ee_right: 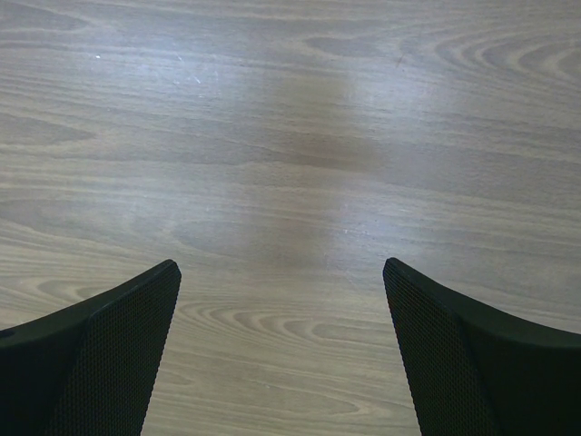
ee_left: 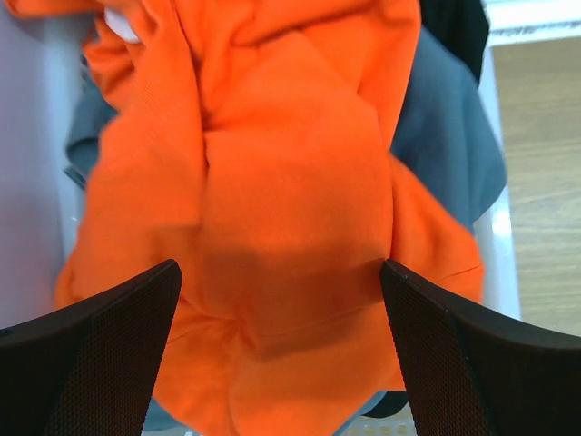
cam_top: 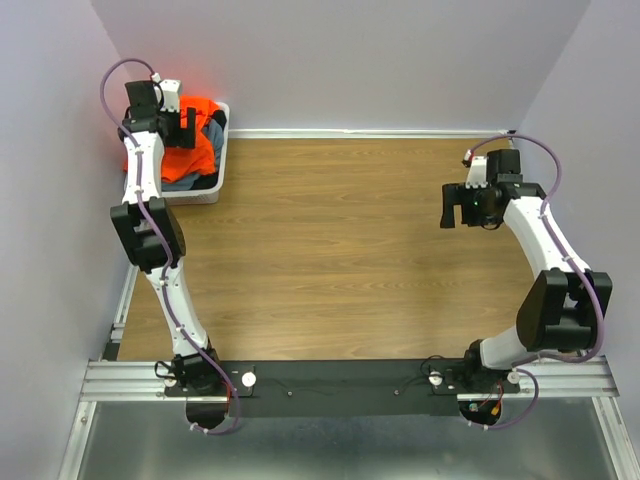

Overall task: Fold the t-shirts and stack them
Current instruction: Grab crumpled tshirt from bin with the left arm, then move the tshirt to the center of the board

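The t-shirts lie crumpled together in the white basket at the far left corner of the wooden surface; the orange t-shirt is heaped on top and covers most of the pile; the dark grey-blue t-shirt shows from under it on the right side, against the basket's wall; none is folded. The left hand hangs over the orange cloth with its fingers spread wide, one to each side of the heap's middle, holding nothing; whether the tips touch the cloth cannot be told. The right hand is well apart from the basket, above the right part of the surface; its fingers are likewise wide and empty; only bare wood grain lies beneath it, with a soft shadow on the boards between the two fingers.
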